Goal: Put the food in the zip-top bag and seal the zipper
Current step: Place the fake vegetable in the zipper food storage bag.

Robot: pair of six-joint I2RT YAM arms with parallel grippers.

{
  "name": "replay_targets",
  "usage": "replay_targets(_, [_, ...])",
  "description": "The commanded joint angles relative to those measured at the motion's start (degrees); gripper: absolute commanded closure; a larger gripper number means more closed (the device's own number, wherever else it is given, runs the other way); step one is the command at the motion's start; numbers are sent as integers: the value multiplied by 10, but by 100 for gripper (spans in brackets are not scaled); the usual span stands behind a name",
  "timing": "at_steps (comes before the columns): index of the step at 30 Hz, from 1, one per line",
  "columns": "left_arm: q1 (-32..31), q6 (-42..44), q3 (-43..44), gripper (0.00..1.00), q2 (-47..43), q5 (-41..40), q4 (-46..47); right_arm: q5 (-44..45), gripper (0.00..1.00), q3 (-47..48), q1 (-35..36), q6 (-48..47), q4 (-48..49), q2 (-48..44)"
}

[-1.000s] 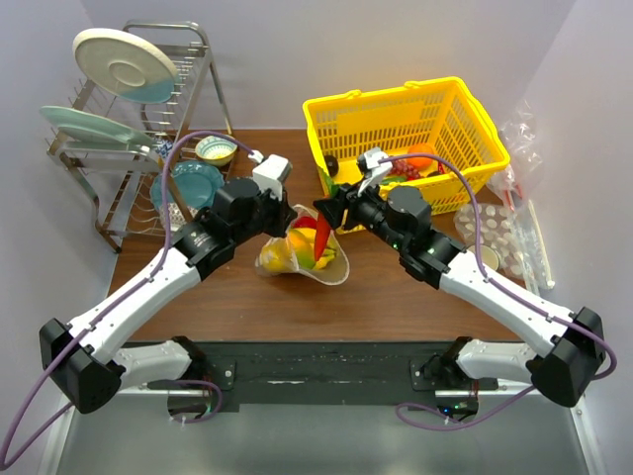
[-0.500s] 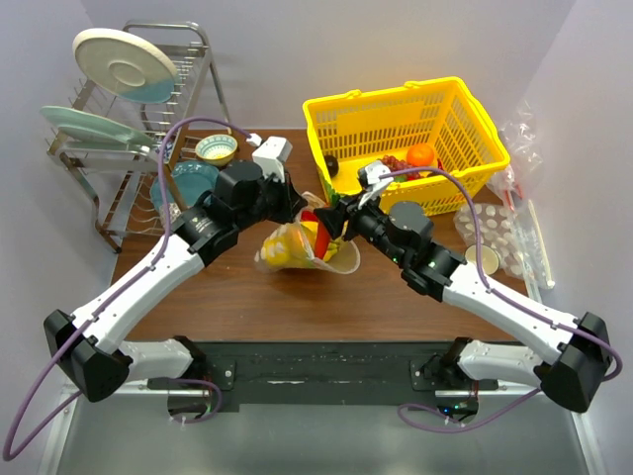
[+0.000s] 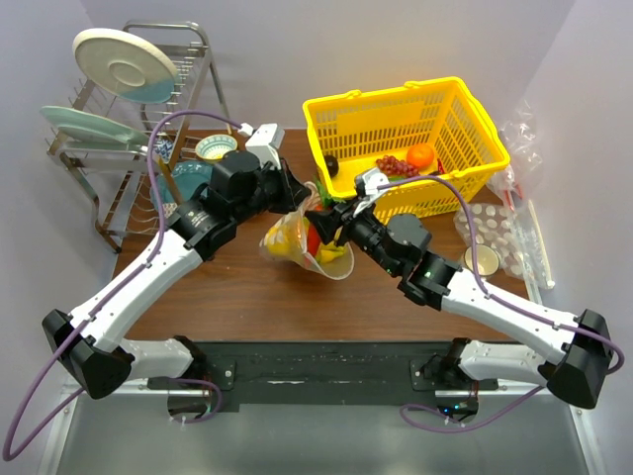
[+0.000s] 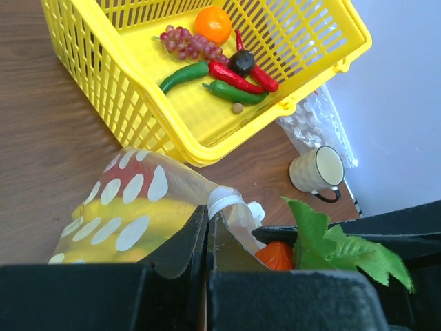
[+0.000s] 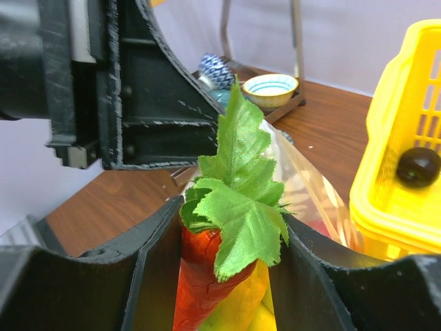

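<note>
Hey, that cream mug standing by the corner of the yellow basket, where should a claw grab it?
Grip the mug by its rim, coming straight down from above, one claw finger inside and one outside. It stands upright with its mouth open, and its small dark handle looks too tight a loop, so pinch the wall opposite it.

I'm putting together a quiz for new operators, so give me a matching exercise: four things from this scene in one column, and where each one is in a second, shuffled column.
Things:
1. toy carrot
2. red grapes
3. zip-top bag
4. cup

Places:
A. inside the yellow basket
B. on the table, beside the basket
C. pinched at its edge by the left gripper
D. held in the right gripper

Pairs: 1-D, 2-A, 3-C, 4-B
</note>
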Motion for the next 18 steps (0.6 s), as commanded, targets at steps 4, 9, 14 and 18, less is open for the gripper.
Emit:
replay_targets(4, [3, -64, 8, 100, -23, -46, 64, 114, 71, -26, 21, 27, 84, 14])
replay_targets(9, [2, -70, -13, 100, -33, -78, 75, 120, 59, -23, 33, 41, 74, 16])
replay_targets(14, [3, -61, -17, 100, -39, -97, 73, 102, 46, -19, 37, 45, 34, 2])
replay_targets(18, [3, -53, -21, 100, -42, -103, 73, 75, 43, -15, 37, 48, -6, -19])
